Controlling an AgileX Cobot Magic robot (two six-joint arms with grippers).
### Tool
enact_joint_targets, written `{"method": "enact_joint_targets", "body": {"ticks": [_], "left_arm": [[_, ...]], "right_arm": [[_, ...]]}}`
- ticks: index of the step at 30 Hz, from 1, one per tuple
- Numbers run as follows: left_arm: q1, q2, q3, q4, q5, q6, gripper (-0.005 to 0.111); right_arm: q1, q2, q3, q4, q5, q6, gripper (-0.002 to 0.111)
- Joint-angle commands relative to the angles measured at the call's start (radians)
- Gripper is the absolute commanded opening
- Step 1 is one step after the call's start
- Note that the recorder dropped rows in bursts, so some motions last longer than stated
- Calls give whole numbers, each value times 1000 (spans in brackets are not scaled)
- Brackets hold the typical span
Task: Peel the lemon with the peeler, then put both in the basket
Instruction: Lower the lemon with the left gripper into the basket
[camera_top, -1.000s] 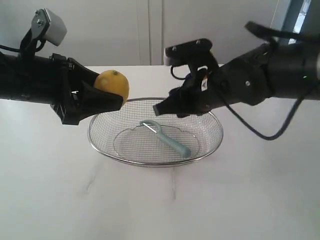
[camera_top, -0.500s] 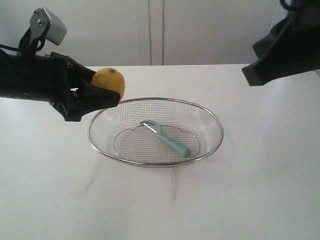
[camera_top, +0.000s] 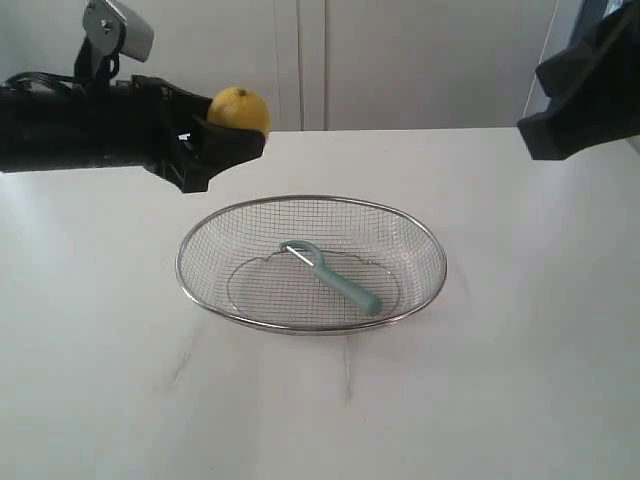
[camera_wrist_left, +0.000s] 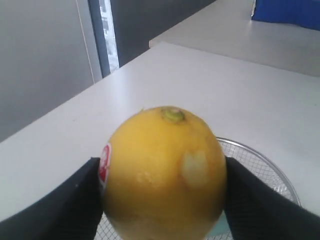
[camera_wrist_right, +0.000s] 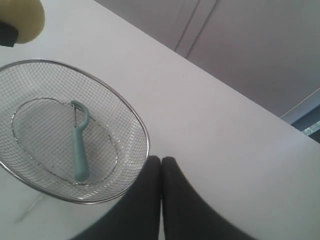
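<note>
The lemon (camera_top: 240, 108) hangs in the air toward the table's far edge, beyond the far-left part of the basket rim, clenched between the fingers of the left gripper (camera_top: 235, 132). Its red-and-white sticker (camera_wrist_left: 104, 162) sits against one finger. The wire basket (camera_top: 312, 198) stands near the middle of the table (camera_top: 500, 400), and the teal peeler (camera_top: 335, 280) already lies on its floor, so the lemon's drop looks like the step in hand. To do it well, I would carry the lemon over the bare mesh beside the peeler's head, lower it close to the floor, and open only then, so it neither rolls nor strikes the blade. The right gripper (camera_wrist_right: 161, 162) is raised near the right edge, pinched closed on nothing.
</note>
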Motion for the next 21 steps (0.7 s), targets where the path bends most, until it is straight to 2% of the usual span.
{"method": "enact_joint_targets", "body": {"ticks": [1,5,21], "left_arm": [[-3,93,-25,-35,-6,157,0],[-3,163,-25,-35,-8,87,0],[-3,310,-33,-35,18,142,0]], "right_arm": [[-9,-7,-1,-48,-1,-7,0],[-9,-7,-1,-50,1,6,0],[-9,-7,-1,-70,10,24,0]]}}
